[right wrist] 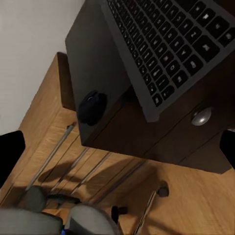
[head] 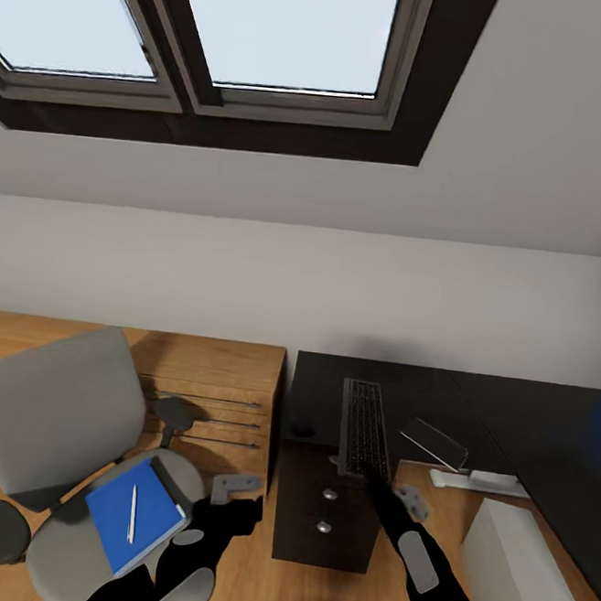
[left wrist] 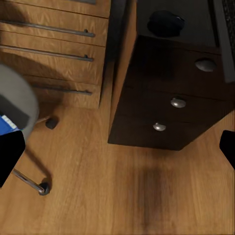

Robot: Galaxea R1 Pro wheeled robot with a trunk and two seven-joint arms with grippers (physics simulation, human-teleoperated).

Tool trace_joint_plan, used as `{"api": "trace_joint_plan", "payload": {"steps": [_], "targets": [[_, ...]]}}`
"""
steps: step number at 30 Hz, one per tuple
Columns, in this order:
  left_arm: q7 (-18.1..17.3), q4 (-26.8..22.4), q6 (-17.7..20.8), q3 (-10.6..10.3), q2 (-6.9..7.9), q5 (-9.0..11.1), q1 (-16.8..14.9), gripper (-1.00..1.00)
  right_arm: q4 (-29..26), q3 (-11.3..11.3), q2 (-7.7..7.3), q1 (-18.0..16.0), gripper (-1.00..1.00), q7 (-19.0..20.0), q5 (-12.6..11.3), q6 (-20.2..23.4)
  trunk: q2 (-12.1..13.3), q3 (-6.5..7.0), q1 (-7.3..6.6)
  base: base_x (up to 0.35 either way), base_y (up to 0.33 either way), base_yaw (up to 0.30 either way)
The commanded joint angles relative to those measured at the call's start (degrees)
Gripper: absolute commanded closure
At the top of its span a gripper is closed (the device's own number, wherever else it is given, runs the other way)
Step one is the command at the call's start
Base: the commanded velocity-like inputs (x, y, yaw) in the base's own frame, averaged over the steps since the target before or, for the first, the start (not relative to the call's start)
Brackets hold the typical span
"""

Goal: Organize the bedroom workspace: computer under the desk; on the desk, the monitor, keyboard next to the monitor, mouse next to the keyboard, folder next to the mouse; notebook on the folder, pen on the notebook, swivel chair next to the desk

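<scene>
Up top, dark-framed skylights sit in the sloped ceiling, and below them a low wooden drawer cabinet stands against the grey wall, right beside the glossy black worktop. The swivel chair is parked on the plank floor in front of that cabinet, and there on its seat lies the blue folder with the pen resting on top. The keyboard lies on the worktop with its near end poking out past the front edge, above the black drawer unit and its round silver knobs. The small black mouse sits on the worktop near the corner by the wooden cabinet, a little apart from the keyboard. Off to the robot's right, the white computer tower stands on the floor, with a tilted dark panel on a pale base just behind it. The left end effector hangs low between the chair and the drawer unit, fingers spread wide and holding nothing. The right arm stretches forward, its end effector just under the keyboard's overhanging end, jaws parted and empty, apart from the keyboard.
</scene>
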Motion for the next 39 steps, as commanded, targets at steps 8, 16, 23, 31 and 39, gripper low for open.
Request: {"api": "trace_joint_plan", "payload": {"steps": [8, 16, 23, 31, 39], "targets": [[0.45, -2.10, 0.12, -1.14, -0.24, 0.30, -0.09, -1.00, -0.22, -0.45, -2.58, -0.05, -1.00, 0.41, -5.65, 0.33, -2.88, -1.35, 1.56, 0.004, 0.003, 0.000], [0.52, -3.33, 0.03, -2.72, -0.19, 0.31, -0.09, -1.00, -0.55, -0.32, -3.67, -0.07, -1.00, 2.91, -5.65, 0.26, -6.09, -2.79, 3.31, 0.000, 0.000, 0.000], [6.32, -5.22, -0.05, -4.45, -0.10, 0.82, -0.09, -1.00, 2.33, -0.51, -3.59, -0.07, -1.00, 0.93, -5.84, -1.90, -8.90, -4.04, 4.85, 0.000, 0.000, 0.000], [7.08, -5.43, -0.14, -5.61, 0.06, 5.29, -0.09, -1.00, 3.84, -0.55, -3.71, -0.07, -1.00, -0.92, -6.08, -5.48, -12.11, -5.48, 6.61, 0.000, 0.000, 0.000], [7.03, -6.43, -0.08, -5.68, 0.13, 6.48, -0.09, -1.00, 2.95, -0.61, -4.29, -0.07, -1.00, -0.87, -14.72, 2.48, -15.32, -6.91, 8.36, 0.000, 0.000, 0.000]]}}
